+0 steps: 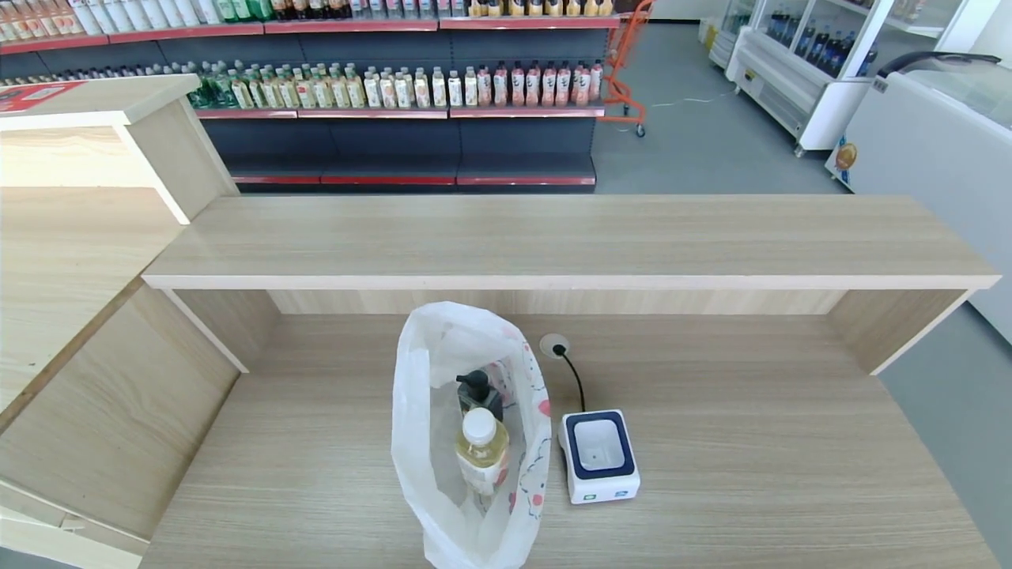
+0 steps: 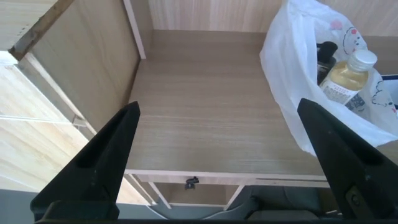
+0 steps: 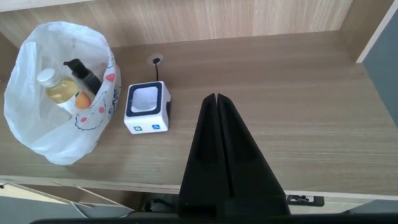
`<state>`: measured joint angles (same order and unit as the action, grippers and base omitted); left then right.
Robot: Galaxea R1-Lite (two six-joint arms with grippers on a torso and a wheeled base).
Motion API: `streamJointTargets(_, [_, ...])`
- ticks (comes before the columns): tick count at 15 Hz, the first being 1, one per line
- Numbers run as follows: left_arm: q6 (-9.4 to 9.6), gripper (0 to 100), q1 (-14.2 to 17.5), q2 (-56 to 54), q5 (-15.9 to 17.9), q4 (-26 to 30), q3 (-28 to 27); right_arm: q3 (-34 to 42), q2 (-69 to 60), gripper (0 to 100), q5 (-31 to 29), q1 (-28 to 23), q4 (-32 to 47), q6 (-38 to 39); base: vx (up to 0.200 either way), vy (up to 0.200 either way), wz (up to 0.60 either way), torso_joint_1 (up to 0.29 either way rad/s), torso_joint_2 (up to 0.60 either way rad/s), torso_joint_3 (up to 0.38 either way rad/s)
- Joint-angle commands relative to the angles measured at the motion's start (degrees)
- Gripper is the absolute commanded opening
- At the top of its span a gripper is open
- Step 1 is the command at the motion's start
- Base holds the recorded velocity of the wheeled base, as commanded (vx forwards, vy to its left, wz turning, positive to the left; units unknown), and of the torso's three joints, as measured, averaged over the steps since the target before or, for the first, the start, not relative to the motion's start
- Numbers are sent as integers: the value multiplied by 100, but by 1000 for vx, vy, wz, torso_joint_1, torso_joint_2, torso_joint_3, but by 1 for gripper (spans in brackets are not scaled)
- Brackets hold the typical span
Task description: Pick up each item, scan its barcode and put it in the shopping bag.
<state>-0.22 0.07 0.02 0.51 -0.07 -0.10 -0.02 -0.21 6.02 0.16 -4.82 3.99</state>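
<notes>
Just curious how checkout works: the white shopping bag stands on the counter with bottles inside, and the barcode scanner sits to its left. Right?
Not quite. In the head view the barcode scanner sits to the right of the shopping bag, not its left. The rest holds: the bag stands on the counter with a white-capped bottle and a black pump bottle inside.

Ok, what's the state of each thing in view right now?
Bag: open, upright on counter.
Bottle: capped, upright in bag.
Pump bottle: upright in bag.
Scanner: window up, cable attached.
Left gripper: jaws open, empty.
Right gripper: jaws shut, empty.
</notes>
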Motion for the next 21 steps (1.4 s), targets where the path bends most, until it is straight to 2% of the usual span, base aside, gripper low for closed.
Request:
streamJointTargets(1, [4, 100, 1, -2, 2, -1, 1, 2, 21, 0, 4, 2, -2, -3, 200, 0, 0, 2, -7, 2])
streamJointTargets(5, [4, 100, 1, -2, 2, -1, 1, 2, 21, 0, 4, -7, -2, -3, 200, 0, 0, 0, 1, 5])
streamJointTargets(21, [-4, 100, 1, -2, -7, -1, 1, 2, 21, 0, 4, -7, 16, -29, 0, 0, 0, 0, 0, 0])
